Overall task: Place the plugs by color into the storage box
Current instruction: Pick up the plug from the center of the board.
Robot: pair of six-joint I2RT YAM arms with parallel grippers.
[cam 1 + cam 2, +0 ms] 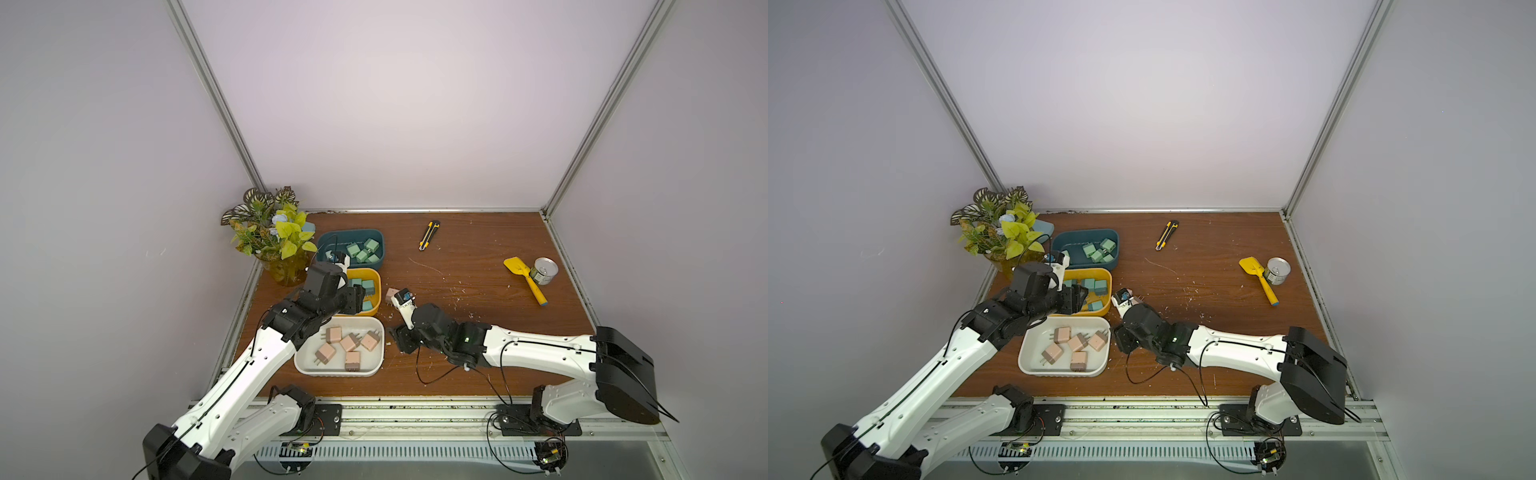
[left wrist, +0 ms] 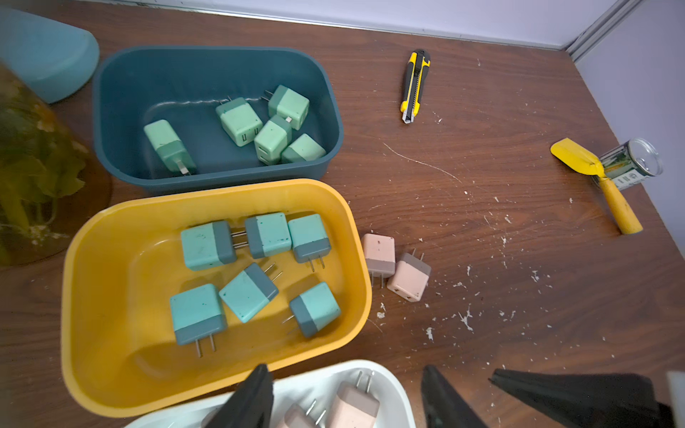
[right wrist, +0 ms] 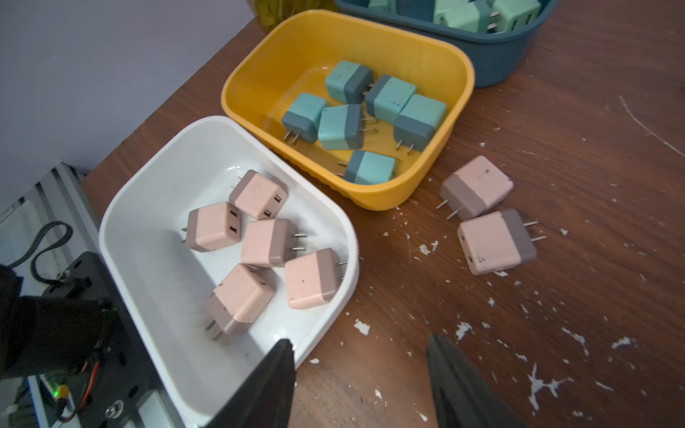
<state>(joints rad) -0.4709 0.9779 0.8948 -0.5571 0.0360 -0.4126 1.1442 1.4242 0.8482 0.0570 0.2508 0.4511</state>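
Right gripper [image 3: 358,339] jaws stand apart and empty above the tabletop [image 3: 556,148], just beside the white tray [image 3: 222,120]; left gripper [image 2: 345,367] jaws gape empty too. I see two pink plugs [image 3: 476,187] loose beside the yellow bin [image 3: 389,196], toward the tabletop's middle.

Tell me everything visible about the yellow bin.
The yellow bin is an open, rounded-rectangular tub of smooth-looking plastic, upright on the wooden table. It sits between the dark teal bin and the white bin, close to both; contact is unclear. Six teal-blue plugs lie loose inside, prongs pointing different ways. Nothing grips it.
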